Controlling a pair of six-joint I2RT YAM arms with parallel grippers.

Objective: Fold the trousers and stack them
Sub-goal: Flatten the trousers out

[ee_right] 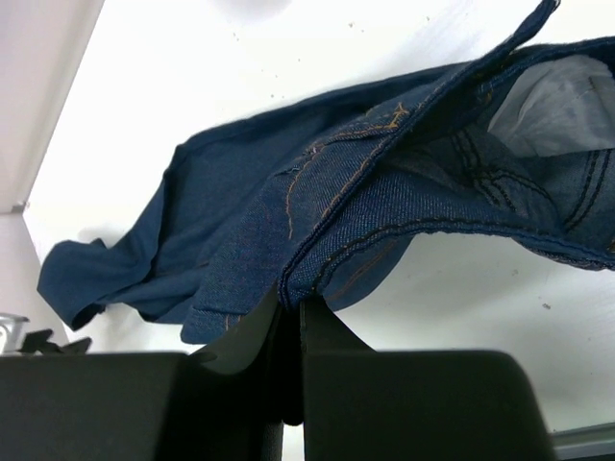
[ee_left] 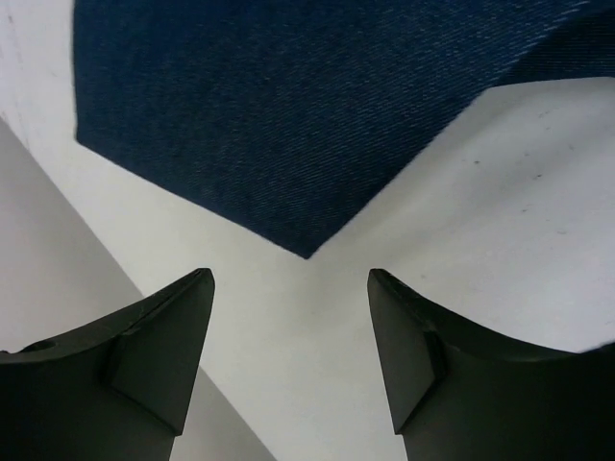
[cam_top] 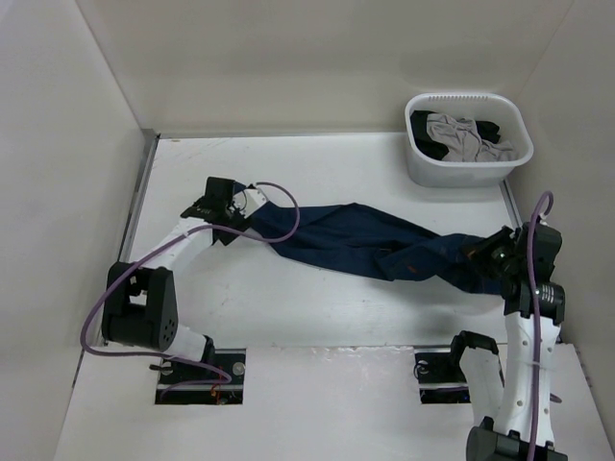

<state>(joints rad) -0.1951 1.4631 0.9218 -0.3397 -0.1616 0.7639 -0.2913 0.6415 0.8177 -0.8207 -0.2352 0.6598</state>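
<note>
The jeans (cam_top: 365, 240) lie stretched across the middle of the table (cam_top: 336, 163), running from the left gripper (cam_top: 254, 204) at the upper left down to the right gripper (cam_top: 486, 253) near the right edge. The right gripper is clamped on the jeans. In its wrist view the two fingers (ee_right: 240, 336) are pressed together on a stitched denim edge, and the cloth (ee_right: 317, 192) spreads up and away from the pinch, with tan stitching and a patch of pale pocket lining (ee_right: 557, 106) showing (so this looks like the waist end). The left gripper (ee_left: 288, 279) is spread wide and holds nothing. A flat corner of the jeans (ee_left: 288, 125) lies on the table just ahead of its fingers (ee_left: 163, 355), and only bare table shows between the fingertips. At the far right corner stands a white basket (cam_top: 452, 175), well apart from the jeans, holding grey and black clothes (cam_top: 463, 136).
</note>
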